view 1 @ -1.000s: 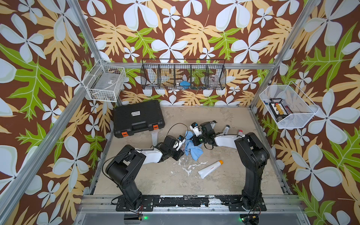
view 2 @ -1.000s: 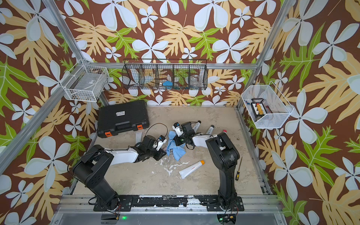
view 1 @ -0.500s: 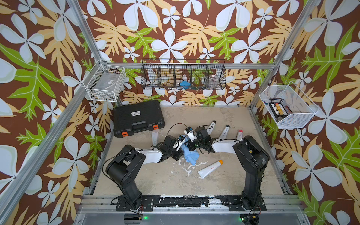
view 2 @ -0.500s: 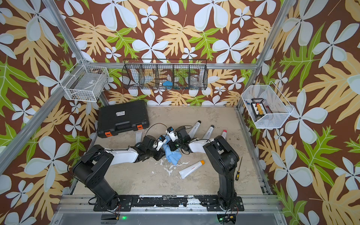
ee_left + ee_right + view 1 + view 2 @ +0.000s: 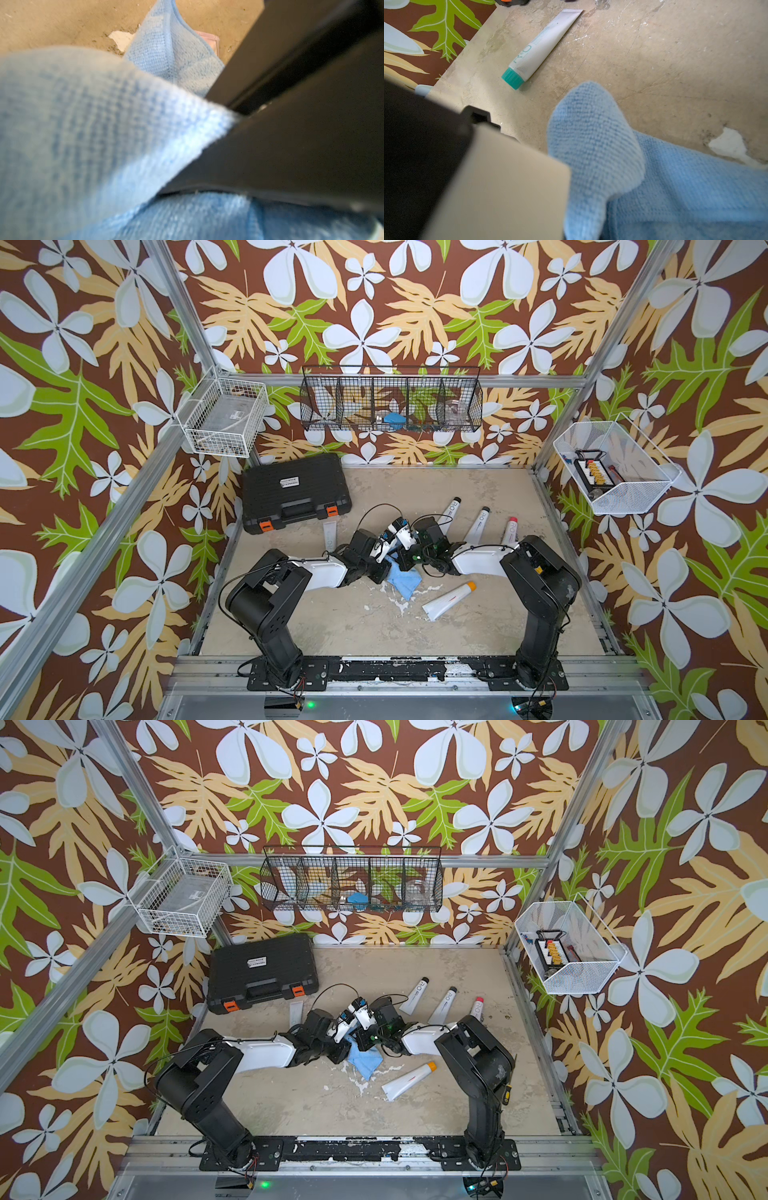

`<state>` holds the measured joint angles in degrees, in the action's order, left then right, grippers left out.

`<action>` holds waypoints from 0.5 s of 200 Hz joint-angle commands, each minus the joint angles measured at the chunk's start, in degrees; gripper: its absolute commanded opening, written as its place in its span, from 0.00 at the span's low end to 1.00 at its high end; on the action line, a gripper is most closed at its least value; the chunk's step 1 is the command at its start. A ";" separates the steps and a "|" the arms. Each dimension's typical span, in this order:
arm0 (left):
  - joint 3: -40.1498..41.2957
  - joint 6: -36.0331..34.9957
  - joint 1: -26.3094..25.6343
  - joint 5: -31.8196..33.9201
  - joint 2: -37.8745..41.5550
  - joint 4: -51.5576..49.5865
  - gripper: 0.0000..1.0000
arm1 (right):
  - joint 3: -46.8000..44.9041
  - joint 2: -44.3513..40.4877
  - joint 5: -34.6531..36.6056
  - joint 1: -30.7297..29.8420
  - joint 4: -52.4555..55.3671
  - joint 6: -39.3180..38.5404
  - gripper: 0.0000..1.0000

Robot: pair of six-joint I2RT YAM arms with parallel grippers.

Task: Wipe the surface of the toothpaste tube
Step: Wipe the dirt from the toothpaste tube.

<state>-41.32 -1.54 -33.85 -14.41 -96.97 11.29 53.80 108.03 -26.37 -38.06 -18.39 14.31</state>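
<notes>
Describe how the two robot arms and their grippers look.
Left arm and right arm: bulky black joints, white tapered forearm shells, looping black cables. Left gripper and right gripper: black bodies with white-and-blue parts.

Worn tabletop (image 5: 415, 489) carries 1 black case (image 5: 295, 491), 5 toothpaste tubes (image 5: 446, 602), 1 blue cloth (image 5: 405, 578).

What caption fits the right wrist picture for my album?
A blue cloth up close, teal-capped toothpaste tube lying on the scuffed table beyond.
</notes>
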 commanded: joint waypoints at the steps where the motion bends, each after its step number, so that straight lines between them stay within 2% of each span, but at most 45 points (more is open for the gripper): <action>1: -0.34 0.84 0.10 1.13 -0.41 -1.10 0.27 | -1.50 1.09 -1.68 0.95 3.78 0.17 0.00; 20: -0.30 0.84 0.10 1.15 -0.24 -1.08 0.28 | -2.12 1.83 -2.04 2.67 3.12 0.64 0.00; 57: -0.16 0.79 0.10 1.01 -0.15 -1.08 0.28 | -1.48 1.15 3.03 5.39 5.71 -2.45 0.00; 100: -0.08 0.88 0.10 0.88 0.11 -1.07 0.28 | -3.23 0.61 5.18 10.20 4.58 -2.92 0.00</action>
<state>-41.41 -1.37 -33.85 -14.44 -96.99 11.22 51.94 108.75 -26.06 -29.45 -19.77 12.62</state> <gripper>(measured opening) 0.376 0.070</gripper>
